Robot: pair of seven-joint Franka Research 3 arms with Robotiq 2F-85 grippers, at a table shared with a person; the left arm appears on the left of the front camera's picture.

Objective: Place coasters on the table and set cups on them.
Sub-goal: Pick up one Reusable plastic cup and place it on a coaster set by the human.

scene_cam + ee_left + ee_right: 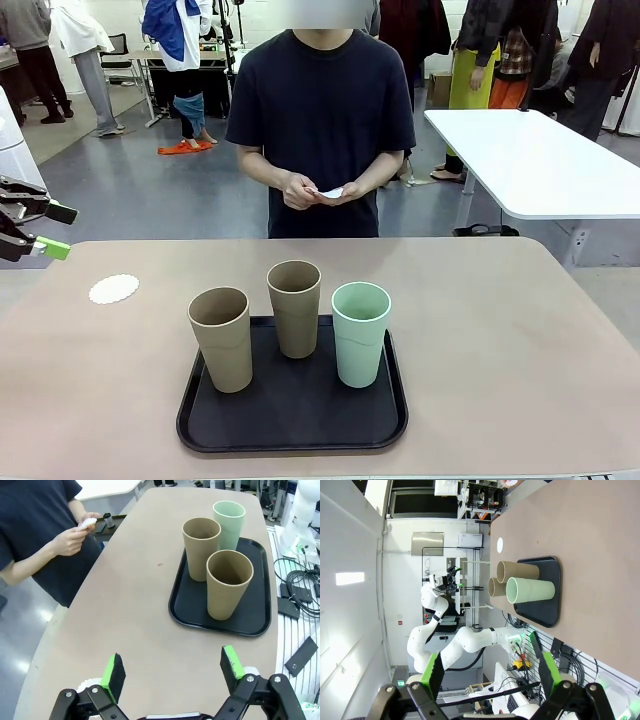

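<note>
Glossy grey floor (140, 190) across room, pale light reflections on it. White rectangular tabletop with rounded corner (540, 160) at far right, on white leg. Black office chair (118, 50) at far left back. Several people standing along back of room. Right wrist view, rolled sideways: plain white wall (350, 645), bright rectangular light patch (350, 578), grey metal wall box (427, 542). Left wrist view: loose black cables (300, 595) on white ribbed surface.

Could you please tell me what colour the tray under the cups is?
The tray is black, best seen in the front view.
</note>
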